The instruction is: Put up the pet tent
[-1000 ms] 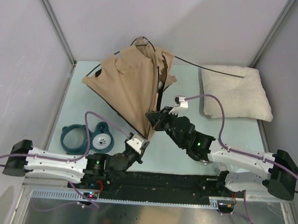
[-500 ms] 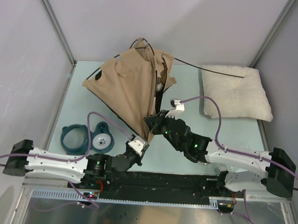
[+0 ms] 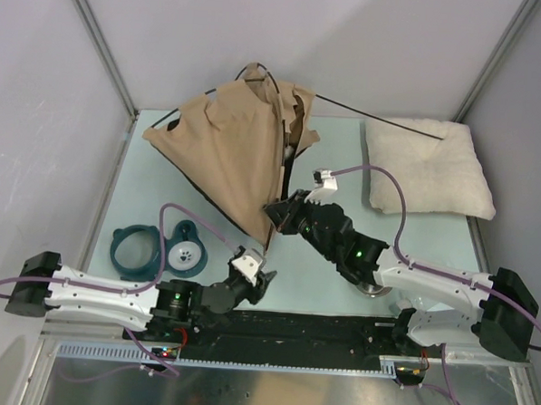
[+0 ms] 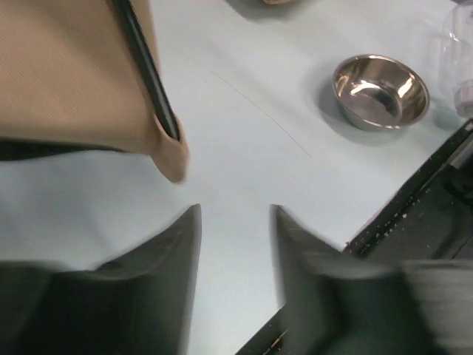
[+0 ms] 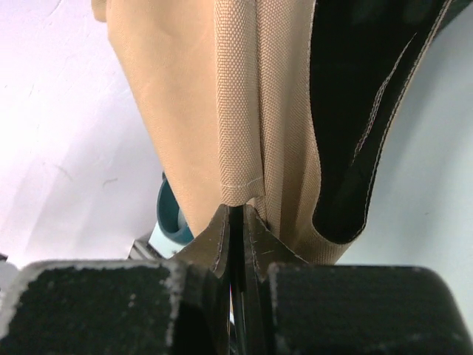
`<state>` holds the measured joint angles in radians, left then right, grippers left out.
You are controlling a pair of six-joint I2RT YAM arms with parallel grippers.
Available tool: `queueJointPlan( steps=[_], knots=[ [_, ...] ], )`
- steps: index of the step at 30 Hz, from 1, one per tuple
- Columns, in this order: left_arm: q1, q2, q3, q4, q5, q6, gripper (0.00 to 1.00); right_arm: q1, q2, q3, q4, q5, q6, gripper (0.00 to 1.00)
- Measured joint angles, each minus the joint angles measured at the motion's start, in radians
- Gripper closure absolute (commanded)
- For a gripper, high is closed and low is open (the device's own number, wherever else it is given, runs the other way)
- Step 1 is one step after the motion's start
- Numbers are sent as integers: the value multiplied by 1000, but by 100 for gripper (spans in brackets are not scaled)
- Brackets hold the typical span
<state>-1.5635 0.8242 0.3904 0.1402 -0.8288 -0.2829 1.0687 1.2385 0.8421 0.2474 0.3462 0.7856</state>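
Pinching the pet tent [image 3: 228, 155] is my right pincer [image 3: 277, 214]: its fingers are pressed together on a black pole at the right side of the tent's near edge. From the wrist, the tan sleeve ends just above my fingertips and that pole [image 5: 240, 111] runs down between my two pads, with the tent's black lining hanging just to the right of it.

My left pincer [image 4: 235, 214] is spread, with nothing between its fingers. It hangs just short of the tent's near corner, apart from the cloth, above the bare table [image 4: 244, 148].

The tent is at the back middle of the table, a loose tan fan with black edging. Its peak is bunched at the far side and its narrow tip points toward my bases.

To the right of the tent, well apart from its cloth, lies a cream pillow [image 3: 426, 170]. A thin black pole [image 3: 375, 117] reaches from the tent's peak across to the far edge of that pillow. Another black pole [image 4: 148, 70] sits in the hem beside the tent's near corner.

Left of the tent's tip and nearer to me stand a teal ring [image 3: 134, 248] and, just beside it, a white dish [image 3: 186, 252] with a paw print. Right of the tip, a small steel bowl [image 4: 380, 90] rests upright.
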Motion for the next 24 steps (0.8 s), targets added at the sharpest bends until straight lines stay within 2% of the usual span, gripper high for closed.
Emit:
queueJointPlan(
  steps=[1,2,4,13,24],
  knots=[
    [-5,5,-1,-3,5,-4,13,-9,0,0,2,0,0,100],
    [-9,12,-1,-8,10,-23,7,-18,0,0,2,3,0,100],
    [-12,23,-3,-18,21,-37,2,-35,0,0,0,5,0,100],
    [-12,17,-19,-64,38,-109,0,-55,10,0,-11,4,-31,100],
    [-12,-236,-16,-193,-48,-109,0,-51,11,-3,-94,-21,-224,100]
  ],
)
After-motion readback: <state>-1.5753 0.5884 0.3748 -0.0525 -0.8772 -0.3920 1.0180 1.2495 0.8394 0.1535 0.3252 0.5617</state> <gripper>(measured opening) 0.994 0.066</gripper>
